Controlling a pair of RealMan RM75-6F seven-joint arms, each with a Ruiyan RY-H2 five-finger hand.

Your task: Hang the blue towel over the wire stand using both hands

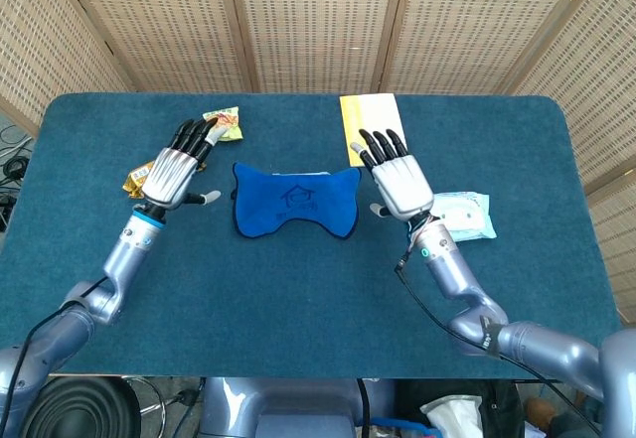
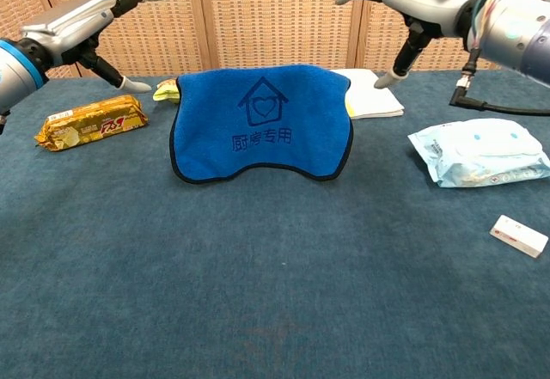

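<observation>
A blue towel (image 2: 262, 121) printed with a house and heart hangs draped over a stand hidden beneath it, in the middle of a dark teal surface (image 2: 275, 293). The left hand (image 1: 171, 172) hovers to the towel's left, fingers spread, holding nothing. The right hand (image 1: 401, 182) hovers to its right, equally open and empty. A gold snack packet (image 2: 91, 122) lies left; a wipes pack (image 2: 478, 151) lies right.
</observation>
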